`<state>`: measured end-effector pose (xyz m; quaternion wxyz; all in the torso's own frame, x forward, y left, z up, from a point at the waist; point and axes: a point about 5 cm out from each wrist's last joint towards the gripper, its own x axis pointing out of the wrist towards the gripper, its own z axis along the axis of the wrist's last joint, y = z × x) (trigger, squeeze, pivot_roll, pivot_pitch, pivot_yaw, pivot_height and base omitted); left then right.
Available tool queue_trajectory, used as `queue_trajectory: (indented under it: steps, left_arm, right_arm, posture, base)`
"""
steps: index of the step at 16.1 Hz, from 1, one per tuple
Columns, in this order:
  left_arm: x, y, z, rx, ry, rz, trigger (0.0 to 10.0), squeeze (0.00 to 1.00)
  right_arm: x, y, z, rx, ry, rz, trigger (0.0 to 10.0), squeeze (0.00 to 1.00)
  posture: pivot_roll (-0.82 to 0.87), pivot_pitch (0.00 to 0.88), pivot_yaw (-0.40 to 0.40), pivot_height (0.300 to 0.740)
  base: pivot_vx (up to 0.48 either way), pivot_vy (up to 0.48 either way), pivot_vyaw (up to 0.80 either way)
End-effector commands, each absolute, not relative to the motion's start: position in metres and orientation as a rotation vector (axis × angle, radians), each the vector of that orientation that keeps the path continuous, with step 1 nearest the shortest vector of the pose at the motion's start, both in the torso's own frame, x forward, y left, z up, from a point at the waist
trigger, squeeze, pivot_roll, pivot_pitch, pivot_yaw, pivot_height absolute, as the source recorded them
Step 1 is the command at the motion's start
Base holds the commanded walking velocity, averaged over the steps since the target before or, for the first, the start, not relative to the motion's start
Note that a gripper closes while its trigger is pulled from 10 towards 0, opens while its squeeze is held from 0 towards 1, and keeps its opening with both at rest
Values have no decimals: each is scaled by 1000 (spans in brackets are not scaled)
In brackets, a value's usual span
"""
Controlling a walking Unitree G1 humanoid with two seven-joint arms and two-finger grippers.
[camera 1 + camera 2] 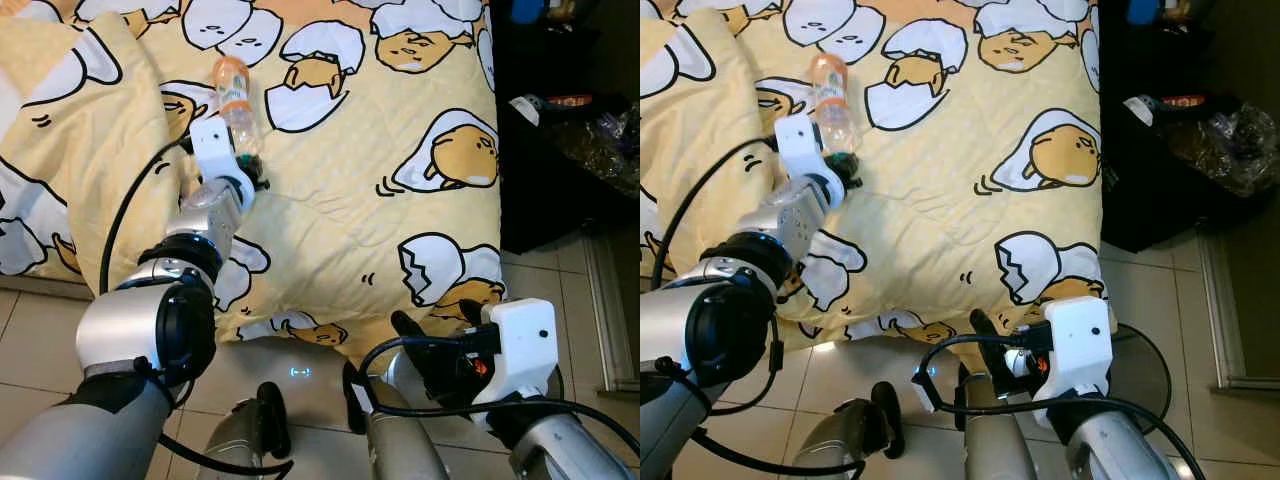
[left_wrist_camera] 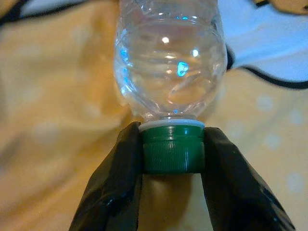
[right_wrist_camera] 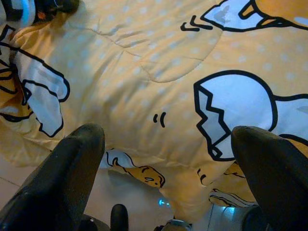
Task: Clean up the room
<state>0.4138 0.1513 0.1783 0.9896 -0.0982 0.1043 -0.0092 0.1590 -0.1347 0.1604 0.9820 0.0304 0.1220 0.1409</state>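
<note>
Left eye view: I have the left end effector [image 1: 250, 170] reached out over the bed [image 1: 380, 200], at the near end of a clear bottle [image 1: 234, 100] that lies on the yellow quilt [image 1: 330, 230], left of centre in the scene, its orange label pointing away. The right end effector [image 1: 425, 345] sits low by the bed's near edge, over the floor [image 1: 30, 340].

Right eye view: same layout; a black cabinet [image 1: 1140, 190] with a plastic bag [image 1: 1230, 140] on it stands at the right.

Left wrist view: my two fingers [image 2: 118, 183] are closed on the bottle's green cap [image 2: 172, 149], one on each side, touching it. The clear body runs away from me along the quilt.

Right wrist view: the right fingers [image 3: 72, 168] stand wide apart with nothing between them, quilt beyond.

My judgement: the hold is on the cap alone, so the body could swing or slip. I would lift slowly, straight up off the soft quilt, keep the squeeze firm and avoid twisting the wrist until the bottle hangs steady.
</note>
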Motion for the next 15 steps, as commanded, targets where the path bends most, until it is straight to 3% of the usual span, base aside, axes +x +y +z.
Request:
queue_trajectory:
  steps: [1, 8, 11, 12, 13, 14, 15]
  left_arm:
    - [419, 143, 197, -127, 138, -75, 0, 0]
    - [419, 136, 237, 29, -162, -260, 0, 0]
    - [415, 131, 209, 73, -33, -319, 0, 0]
    - [414, 128, 199, 53, 20, -306, 2627, 0]
    - [414, 126, 192, 20, 63, -275, 10000, 0]
    - [413, 122, 184, -29, 109, -232, 10000, 1000]
    - [412, 120, 181, -37, 125, -225, 10000, 1000]
  right_arm:
    - [161, -136, 157, 73, 255, 274, 10000, 0]
    - [214, -125, 149, 105, 164, 348, 10000, 0]
    - [232, -121, 146, 98, 136, 381, 10000, 0]
    - [233, -121, 145, 90, 132, 389, 10000, 0]
    - [234, -121, 145, 83, 130, 389, 10000, 0]
    - [233, -123, 144, 77, 127, 375, 10000, 0]
    - [231, -125, 144, 76, 129, 364, 10000, 0]
  posture:
    - [-482, 335, -21, 740]
    - [-298, 162, 14, 740]
    - [-250, 107, 15, 740]
    - [-256, 104, 18, 740]
    - [-284, 98, 27, 740]
    - [-325, 100, 38, 740]
    - [-331, 103, 40, 740]
  base:
    - [0, 0, 0]
    - [0, 0, 0]
    - [0, 0, 0]
    - [0, 0, 0]
    - [0, 0, 0]
    - [0, 0, 0]
    - [0, 0, 0]
